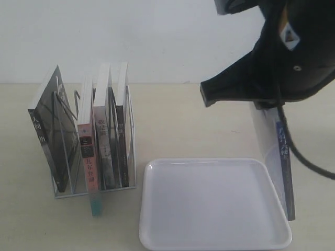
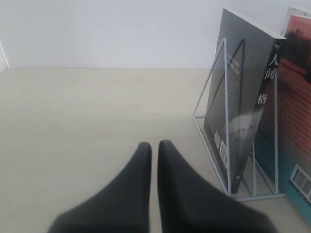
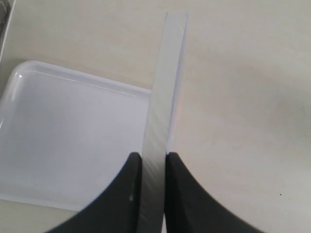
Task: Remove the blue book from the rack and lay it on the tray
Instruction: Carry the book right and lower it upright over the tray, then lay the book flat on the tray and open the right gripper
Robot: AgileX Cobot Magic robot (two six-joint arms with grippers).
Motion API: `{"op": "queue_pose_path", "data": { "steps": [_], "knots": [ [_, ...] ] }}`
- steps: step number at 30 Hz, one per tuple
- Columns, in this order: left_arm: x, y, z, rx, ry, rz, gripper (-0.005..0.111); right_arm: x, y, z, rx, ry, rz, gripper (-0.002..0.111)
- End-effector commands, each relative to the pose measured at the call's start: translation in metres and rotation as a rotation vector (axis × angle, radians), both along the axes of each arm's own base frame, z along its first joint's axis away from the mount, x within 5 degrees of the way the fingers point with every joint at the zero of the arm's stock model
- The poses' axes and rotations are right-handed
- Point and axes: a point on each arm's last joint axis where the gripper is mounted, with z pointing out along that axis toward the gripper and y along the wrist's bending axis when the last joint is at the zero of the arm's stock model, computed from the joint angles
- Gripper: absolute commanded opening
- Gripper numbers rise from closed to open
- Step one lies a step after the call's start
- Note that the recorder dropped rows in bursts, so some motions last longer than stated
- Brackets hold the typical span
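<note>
The blue book (image 1: pixel 276 157) hangs in the air by the right rim of the white tray (image 1: pixel 209 209), its dark blue spine with white characters facing the camera. My right gripper (image 3: pixel 153 158) is shut on it from above, and the wrist view looks down the pale page edge (image 3: pixel 165 87) with the tray (image 3: pixel 73 131) on one side. The white wire rack (image 1: pixel 94 185) stands at the left and holds other books. My left gripper (image 2: pixel 154 145) is shut and empty, low over bare table beside the rack (image 2: pixel 226 121).
In the rack lean a black-grey book (image 1: pixel 52 136), a pink-red-spined book with a teal bottom (image 1: pixel 89 167) and two more books (image 1: pixel 112 141). The right arm's black body (image 1: pixel 277 63) fills the upper right. A white wall stands behind the table.
</note>
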Motion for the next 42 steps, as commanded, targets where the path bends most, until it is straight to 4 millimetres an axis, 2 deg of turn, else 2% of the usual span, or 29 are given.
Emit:
{"op": "queue_pose_path", "data": {
  "steps": [1, 12, 21, 26, 36, 40, 42],
  "knots": [
    [0.000, 0.000, 0.000, -0.001, -0.007, 0.001, 0.004, 0.008, 0.007, -0.009, -0.030, -0.010, -0.009, 0.000],
    [0.000, 0.000, -0.001, -0.001, -0.004, 0.001, 0.004, 0.013, 0.013, -0.018, -0.056, 0.002, -0.024, 0.000],
    [0.000, 0.000, -0.001, -0.001, -0.004, 0.001, 0.004, 0.023, 0.026, -0.042, -0.115, 0.055, -0.027, 0.000],
    [0.000, 0.000, -0.001, -0.001, -0.004, 0.001, 0.004, 0.025, 0.033, -0.046, -0.071, 0.054, -0.013, 0.000],
    [0.000, 0.000, -0.001, -0.001, -0.004, 0.001, 0.004, 0.029, 0.040, -0.059, -0.097, 0.079, -0.007, 0.000],
    [0.000, 0.000, -0.001, -0.001, -0.004, 0.001, 0.004, 0.031, 0.046, -0.063, -0.063, 0.079, 0.013, 0.008],
    [0.000, 0.000, -0.001, -0.001, -0.004, 0.001, 0.004, 0.032, 0.051, -0.066, -0.032, 0.082, 0.029, 0.019]
  ]
}}
